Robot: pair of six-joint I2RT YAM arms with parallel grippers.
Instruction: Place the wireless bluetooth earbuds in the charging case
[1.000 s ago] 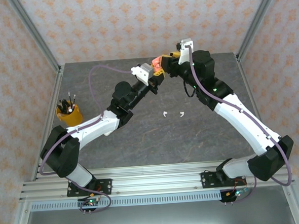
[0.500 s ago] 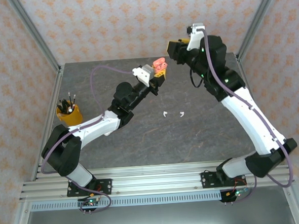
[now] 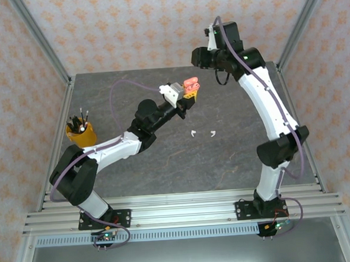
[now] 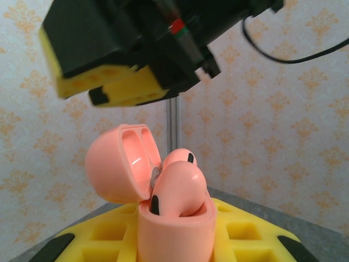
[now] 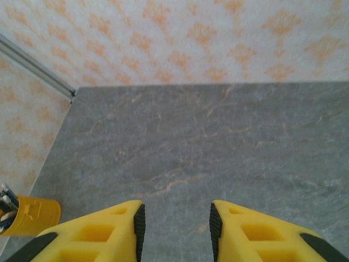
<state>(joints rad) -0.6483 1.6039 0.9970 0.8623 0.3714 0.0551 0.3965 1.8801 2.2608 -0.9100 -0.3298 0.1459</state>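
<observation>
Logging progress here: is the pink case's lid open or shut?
Open: the lid of the pink case stands hinged back, pink earbuds seated inside.

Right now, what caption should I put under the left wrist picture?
Open pink charging case, gripped by the left claw, with two pink earbuds sitting in it.

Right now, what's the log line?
left gripper: holds open case | pink earbuds: in case | right gripper: open, empty | white earbuds: on table

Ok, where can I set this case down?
Bare grey tabletop between the two white earbuds and the near metal rail, and across to the right arm. Crowded leftward: left hand holding the open pink case, yellow pen cup.
</observation>
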